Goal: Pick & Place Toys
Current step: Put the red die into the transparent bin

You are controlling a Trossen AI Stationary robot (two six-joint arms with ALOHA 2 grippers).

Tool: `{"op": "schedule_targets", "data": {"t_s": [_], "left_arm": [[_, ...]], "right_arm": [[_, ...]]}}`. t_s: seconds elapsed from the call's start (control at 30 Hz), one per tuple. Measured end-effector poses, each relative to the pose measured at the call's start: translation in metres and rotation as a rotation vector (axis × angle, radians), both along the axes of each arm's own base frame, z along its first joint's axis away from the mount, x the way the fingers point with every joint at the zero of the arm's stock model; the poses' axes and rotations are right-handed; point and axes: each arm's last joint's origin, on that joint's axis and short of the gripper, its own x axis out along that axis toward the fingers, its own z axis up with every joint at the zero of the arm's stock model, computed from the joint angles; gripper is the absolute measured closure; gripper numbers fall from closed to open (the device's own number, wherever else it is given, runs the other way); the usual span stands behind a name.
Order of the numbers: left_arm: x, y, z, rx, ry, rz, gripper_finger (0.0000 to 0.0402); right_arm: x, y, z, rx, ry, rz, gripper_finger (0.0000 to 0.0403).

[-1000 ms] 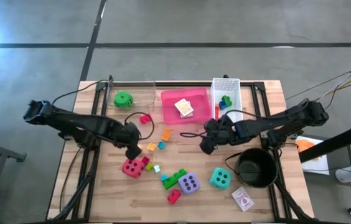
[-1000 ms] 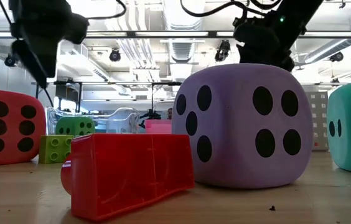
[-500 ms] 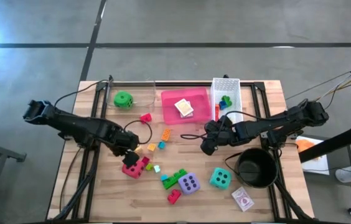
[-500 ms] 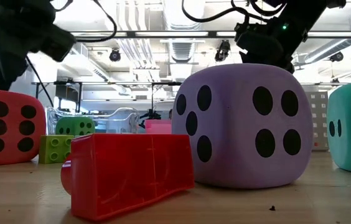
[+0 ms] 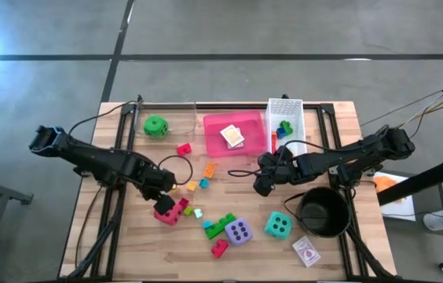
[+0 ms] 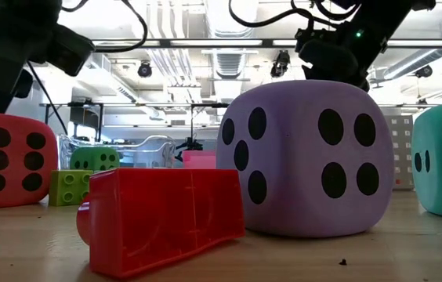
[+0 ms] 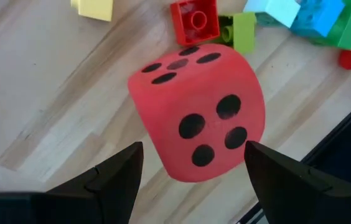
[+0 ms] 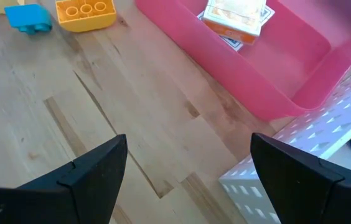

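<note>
The red soft die with black dots (image 5: 168,211) lies on the left half of the wooden slatted table (image 5: 135,251), at about eight o'clock from the table's middle, with small plastic bricks scattered just beside it toward three o'clock. It looks like a foam cube, so I judge it light, squashy and not fragile; its faces are matte and should not slip, and the best hold is across two opposite flat faces, near the middle, not on a corner. The left gripper (image 7: 191,162) hangs directly above this die with its two dark fingers (image 7: 116,174) spread apart, still above the cube and no wider than it; they hold nothing, and I cannot tell if they already touch it. In the left wrist view the die sits between the fingers, a little toward twelve o'clock from their tips. Further right are the purple soft die (image 5: 239,231) and the teal soft die (image 5: 277,225), both near the table's front edge at about five o'clock from its middle. The right gripper (image 5: 262,182) waits near the table's middle, fingers also spread and empty, with the pink plastic tray (image 8: 275,68) close at its eleven o'clock and the white mesh basket (image 5: 286,106) at one o'clock.
</note>
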Motion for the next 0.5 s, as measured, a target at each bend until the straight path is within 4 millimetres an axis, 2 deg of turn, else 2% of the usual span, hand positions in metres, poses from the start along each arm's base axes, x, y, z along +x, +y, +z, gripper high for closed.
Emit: {"op": "schedule_targets", "data": {"t_s": [0.5], "left_arm": [[0.003, -0.002, -0.012, -0.037, -0.065, -0.005, 0.0116]], "right_arm": [[0.001, 0.0, 0.0, 0.004, -0.011, 0.002, 0.0069]]}}
